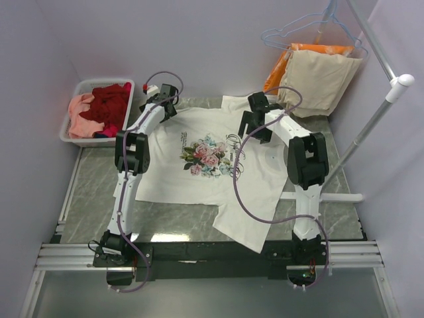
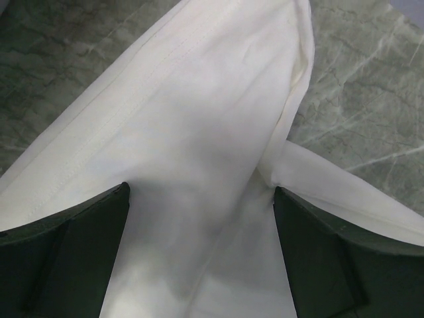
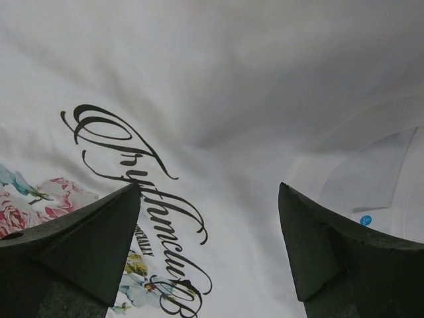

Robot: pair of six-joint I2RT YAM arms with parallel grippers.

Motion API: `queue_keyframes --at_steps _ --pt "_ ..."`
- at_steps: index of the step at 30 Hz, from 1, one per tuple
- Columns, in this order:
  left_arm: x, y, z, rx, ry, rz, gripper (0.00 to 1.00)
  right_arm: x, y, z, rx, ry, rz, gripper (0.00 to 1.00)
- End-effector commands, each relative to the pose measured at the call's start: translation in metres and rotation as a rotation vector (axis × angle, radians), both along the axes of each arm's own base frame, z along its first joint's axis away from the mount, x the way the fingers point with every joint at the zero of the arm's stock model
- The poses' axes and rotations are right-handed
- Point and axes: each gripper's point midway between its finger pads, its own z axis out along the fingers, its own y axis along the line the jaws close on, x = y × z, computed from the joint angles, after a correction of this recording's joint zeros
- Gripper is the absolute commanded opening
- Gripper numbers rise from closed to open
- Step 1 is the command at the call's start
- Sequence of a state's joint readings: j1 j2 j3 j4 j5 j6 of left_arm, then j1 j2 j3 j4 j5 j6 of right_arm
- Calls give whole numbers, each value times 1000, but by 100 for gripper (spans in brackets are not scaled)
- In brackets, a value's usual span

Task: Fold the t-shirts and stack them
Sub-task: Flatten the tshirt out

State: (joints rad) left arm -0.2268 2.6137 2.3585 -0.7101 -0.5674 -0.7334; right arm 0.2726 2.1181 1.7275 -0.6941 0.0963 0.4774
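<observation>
Top external | white t-shirt [image 1: 199, 182] flat on table [image 1: 93, 199] | left fingers [image 2: 66, 258] released over hem corner | right fingers [image 3: 79, 245] released by collar [image 3: 351, 136]

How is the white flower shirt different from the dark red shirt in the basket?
The white t-shirt lies spread out flat on the table; the dark red t-shirt is bunched up in the basket. The white t-shirt has a flower print and lettering; the dark red t-shirt looks plain. Both are unfolded.

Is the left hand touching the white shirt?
Cannot tell. In the left wrist view the open left hand hangs over the white shirt, but no gap or contact shows.
</observation>
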Motion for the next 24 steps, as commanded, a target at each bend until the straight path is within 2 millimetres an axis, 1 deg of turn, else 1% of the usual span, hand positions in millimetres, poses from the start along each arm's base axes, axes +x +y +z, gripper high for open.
queue_keyframes --at_steps 1,2,4,5,8,9,11,13,14,15,16,18,19,20,21,22,23,24 --pt "-2 18 -7 2 15 41 96 1 -5 1 -43 43 -13 90" --pt "9 14 -2 -16 -35 26 96 -3 -7 -1 -57 66 -16 90" --pt "16 6 1 -41 -54 -16 97 -3 -13 -7 -78 87 -31 90" --pt "20 4 4 -49 -72 -26 97 -7 -16 -9 -85 110 -44 90" --pt "29 2 16 -51 -112 -36 98 -13 -25 -17 -98 156 -79 89" --pt "30 2 18 -47 -118 -44 98 -14 -31 -19 -100 170 -95 89" --pt "31 4 25 -42 -133 -40 99 -21 -38 -24 -104 207 -121 88" --pt "32 6 32 -33 -150 -42 99 -24 -48 -29 -110 232 -145 86" --pt "32 6 35 -30 -153 -43 99 -30 -53 -31 -117 258 -166 85" --pt "32 7 36 -26 -151 -43 99 -32 -57 -34 -120 273 -180 84" --pt "32 8 43 -22 -160 -40 100 -33 -63 -34 -122 280 -196 83" --pt "29 9 45 -19 -155 -40 99 -35 -70 -36 -128 293 -215 82" --pt "28 9 53 -20 -165 -41 99 -35 -73 -35 -133 290 -225 82" --pt "27 9 56 -22 -168 -42 100 -35 -77 -35 -146 287 -236 81" --pt "23 9 55 -17 -158 -47 99 -34 -78 -32 -146 277 -237 81" --pt "23 9 69 -21 -180 -52 99 -34 -80 -31 -151 272 -239 81" --pt "22 9 75 -21 -188 -55 99 -32 -82 -29 -167 258 -245 81" --pt "20 8 77 -18 -185 -68 99 -30 -83 -23 -165 239 -250 81"
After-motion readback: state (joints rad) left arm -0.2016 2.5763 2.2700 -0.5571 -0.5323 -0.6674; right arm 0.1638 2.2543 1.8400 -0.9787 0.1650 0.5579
